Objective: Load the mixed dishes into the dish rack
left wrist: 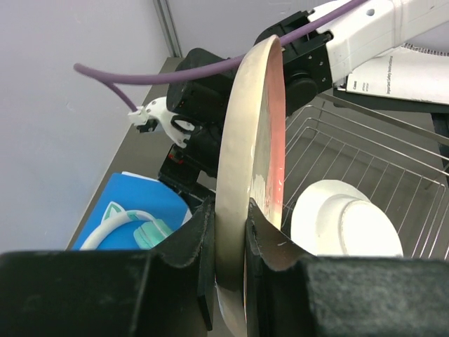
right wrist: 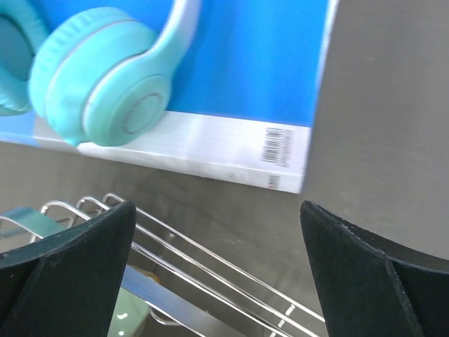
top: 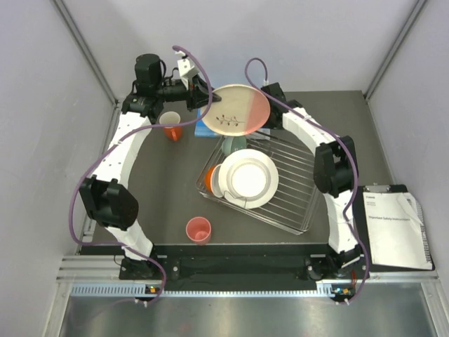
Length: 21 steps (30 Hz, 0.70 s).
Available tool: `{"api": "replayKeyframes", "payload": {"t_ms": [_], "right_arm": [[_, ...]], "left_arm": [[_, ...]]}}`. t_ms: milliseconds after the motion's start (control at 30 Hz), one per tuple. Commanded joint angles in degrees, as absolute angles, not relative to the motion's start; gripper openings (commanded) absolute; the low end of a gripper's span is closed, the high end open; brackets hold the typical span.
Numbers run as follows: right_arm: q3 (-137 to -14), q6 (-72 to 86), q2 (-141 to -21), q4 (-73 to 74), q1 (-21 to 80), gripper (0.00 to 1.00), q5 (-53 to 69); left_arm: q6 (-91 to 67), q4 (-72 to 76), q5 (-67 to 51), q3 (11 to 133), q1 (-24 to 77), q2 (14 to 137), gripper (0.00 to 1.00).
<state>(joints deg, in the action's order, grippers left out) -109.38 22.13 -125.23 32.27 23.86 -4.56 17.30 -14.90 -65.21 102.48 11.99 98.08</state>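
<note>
My left gripper [left wrist: 230, 242] is shut on the rim of the large pink-and-cream plate [top: 240, 110], which hangs in the air over the far corner of the dish rack [top: 295, 203]. In the left wrist view the plate [left wrist: 256, 133] stands edge-on between the fingers. White plates [top: 247, 179] lie in the rack, with an orange cup [top: 210, 179] beside them. A mint green bowl [top: 234, 144] shows partly under the held plate. Another orange cup [top: 172, 126] and a coral pink cup [top: 198, 229] stand on the table. My right gripper [right wrist: 217, 228] is open and empty above the rack's far rim [right wrist: 203, 263].
Teal headphones [right wrist: 91, 77] lie on a blue book [right wrist: 245, 63] just beyond the rack, under the held plate. A white booklet [top: 396, 225] rests at the table's right edge. Grey walls close in left, right and behind.
</note>
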Motion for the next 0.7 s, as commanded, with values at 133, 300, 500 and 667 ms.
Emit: {"api": "replayKeyframes", "payload": {"t_ms": [133, 300, 500, 667], "right_arm": [[-106.6, 25.7, -120.0, 32.8, 20.2, 1.0, -8.0], [-91.6, 33.3, -102.2, 21.3, 9.4, 1.0, -8.5], [-74.7, 37.3, -86.1, 12.0, 3.4, 1.0, -9.2], [-67.3, 37.2, -76.6, 7.6, 0.8, 1.0, -7.2]], "left_arm": [[18.5, -4.1, -71.7, 107.7, 12.3, 102.9, 0.0], [12.1, 6.1, -75.3, 110.4, 13.9, 108.0, 0.0], [10.8, 8.9, -76.6, 114.5, 17.4, 114.9, 0.0], [9.3, 11.2, -77.2, 114.6, 19.4, 118.1, 0.0]]}}
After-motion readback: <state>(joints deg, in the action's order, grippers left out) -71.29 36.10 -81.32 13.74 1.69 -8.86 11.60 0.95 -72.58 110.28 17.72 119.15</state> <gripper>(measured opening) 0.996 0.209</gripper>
